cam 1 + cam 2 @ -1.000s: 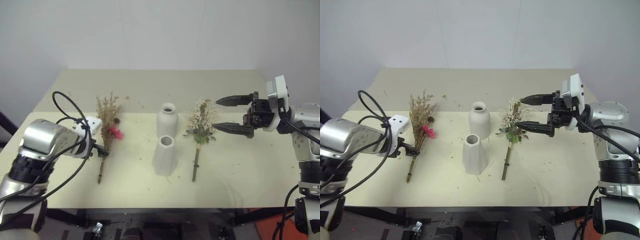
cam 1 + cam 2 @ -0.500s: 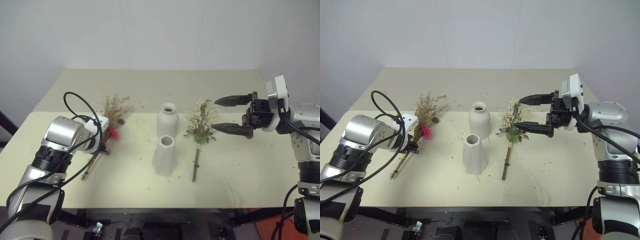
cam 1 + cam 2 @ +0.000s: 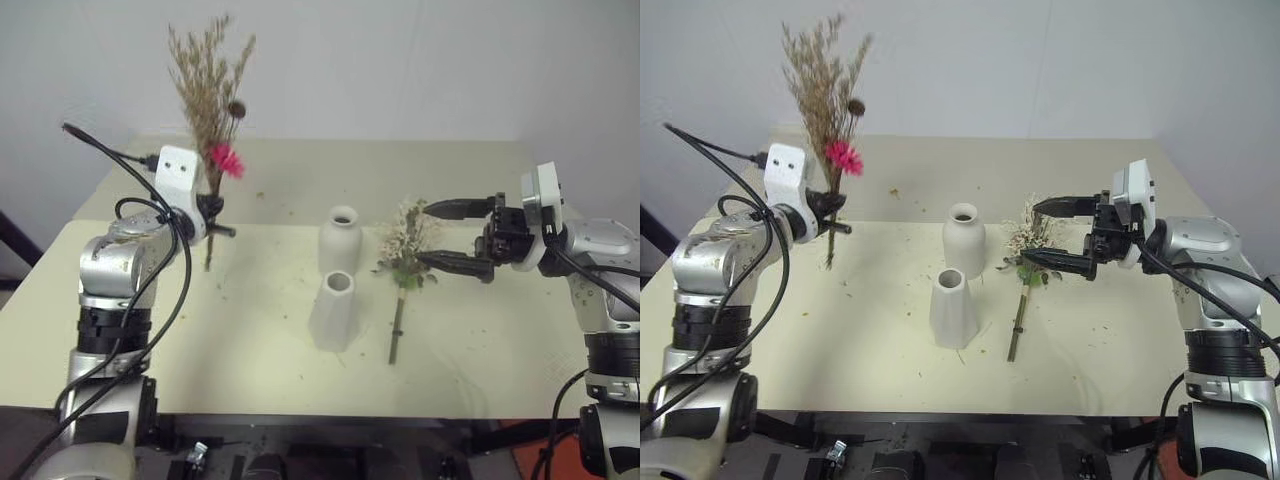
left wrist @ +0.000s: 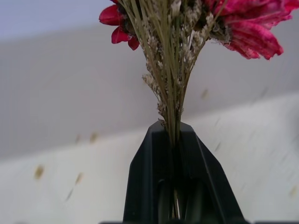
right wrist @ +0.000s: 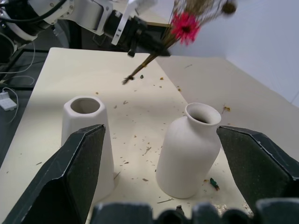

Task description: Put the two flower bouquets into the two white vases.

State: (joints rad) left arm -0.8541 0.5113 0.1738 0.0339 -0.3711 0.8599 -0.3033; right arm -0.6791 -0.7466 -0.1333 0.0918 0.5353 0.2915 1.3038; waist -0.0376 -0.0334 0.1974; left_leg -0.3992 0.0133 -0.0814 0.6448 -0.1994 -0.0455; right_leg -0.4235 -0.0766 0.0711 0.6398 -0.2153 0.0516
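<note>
My left gripper (image 3: 222, 217) is shut on the stems of the brown grass bouquet (image 3: 208, 85) with the pink flower (image 3: 226, 160), held upright above the table's left side; the stems (image 4: 171, 112) show pinched between the black fingers. The cream-white bouquet (image 3: 403, 250) with green leaves lies flat right of the vases, its stem toward the front edge. My right gripper (image 3: 428, 235) stands open, its two fingers well above the table. The rounded bottle vase (image 3: 340, 240) stands mid-table, the cone vase (image 3: 334, 311) just in front of it.
The cream table (image 3: 250, 350) is sprinkled with dried flower crumbs. A pale wall rises behind the table's far edge. Black cables loop off my left arm (image 3: 120, 270).
My left gripper closed on the brown grass bouquet, lifted it off the table and swung it from lying flat to upright. The right gripper has stayed put.
</note>
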